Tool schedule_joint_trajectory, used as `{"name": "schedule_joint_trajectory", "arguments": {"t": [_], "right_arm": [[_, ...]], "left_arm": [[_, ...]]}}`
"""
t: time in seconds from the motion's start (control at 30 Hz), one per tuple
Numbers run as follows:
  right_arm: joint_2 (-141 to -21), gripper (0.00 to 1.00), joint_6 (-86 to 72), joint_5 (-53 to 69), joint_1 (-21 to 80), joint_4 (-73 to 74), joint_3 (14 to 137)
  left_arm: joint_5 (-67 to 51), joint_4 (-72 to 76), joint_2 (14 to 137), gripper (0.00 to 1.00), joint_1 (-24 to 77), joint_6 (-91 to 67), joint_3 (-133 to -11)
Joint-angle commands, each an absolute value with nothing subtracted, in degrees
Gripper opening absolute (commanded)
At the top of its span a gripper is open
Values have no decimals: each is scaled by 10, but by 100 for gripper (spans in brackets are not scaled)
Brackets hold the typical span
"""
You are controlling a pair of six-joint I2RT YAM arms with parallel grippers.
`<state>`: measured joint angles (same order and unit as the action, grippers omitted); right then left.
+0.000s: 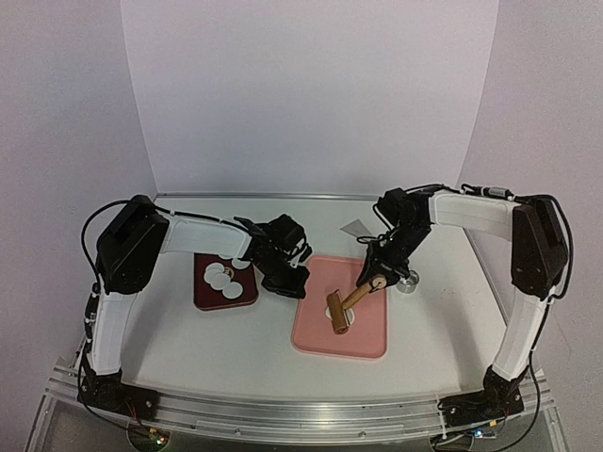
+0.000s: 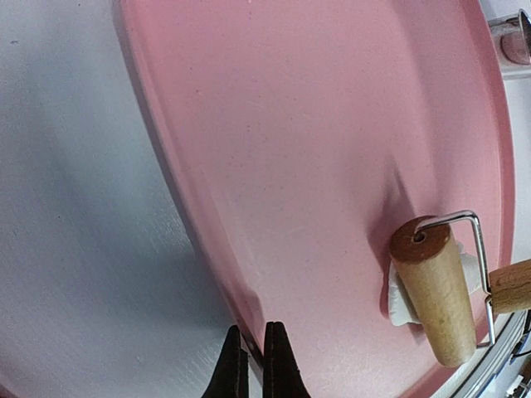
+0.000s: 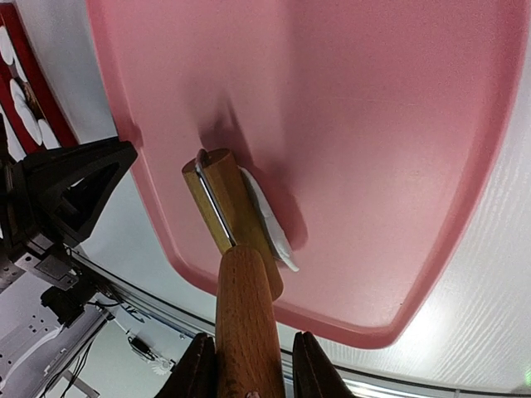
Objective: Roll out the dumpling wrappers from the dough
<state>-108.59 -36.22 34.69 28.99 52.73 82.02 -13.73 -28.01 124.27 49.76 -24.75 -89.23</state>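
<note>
The dough [image 2: 398, 292] is a flattened white patch on the pink tray [image 1: 363, 334], pinned under the wooden roller [image 1: 336, 312]; it also shows in the right wrist view [image 3: 270, 222]. My right gripper [image 3: 249, 365] is shut on the roller's wooden handle [image 3: 246, 311] and holds the drum [image 3: 226, 203] on the dough. My left gripper [image 2: 255, 365] is shut on the tray's left rim [image 2: 199, 240]. Several round white dumpling wrappers [image 1: 223, 275] lie on a dark red board [image 1: 209, 297] left of the tray, also in the right wrist view [image 3: 18, 99].
A small metal ring cutter [image 1: 407, 282] stands just right of the tray, also in the left wrist view [image 2: 516, 43]. A small grey flat piece [image 1: 356, 227] lies behind the tray. The left arm's gripper body [image 3: 66, 186] sits at the tray's edge.
</note>
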Motion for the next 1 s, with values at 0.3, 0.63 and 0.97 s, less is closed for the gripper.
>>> {"name": "schedule_joint_trajectory", "arguments": {"t": [0.3,0.63,0.97], "right_arm": [[-1093,0,-414,136,287,544,728],[-1077,0,-417,128,271,554,710],[-1147,0,-440,149,317,530,754]], "left_arm": [[-163,-278,1227,0,500,-193,-882],[-168,-275,1222,0,499,-178,-874],[-169,-271,1215,0,499,-173,-867]]}}
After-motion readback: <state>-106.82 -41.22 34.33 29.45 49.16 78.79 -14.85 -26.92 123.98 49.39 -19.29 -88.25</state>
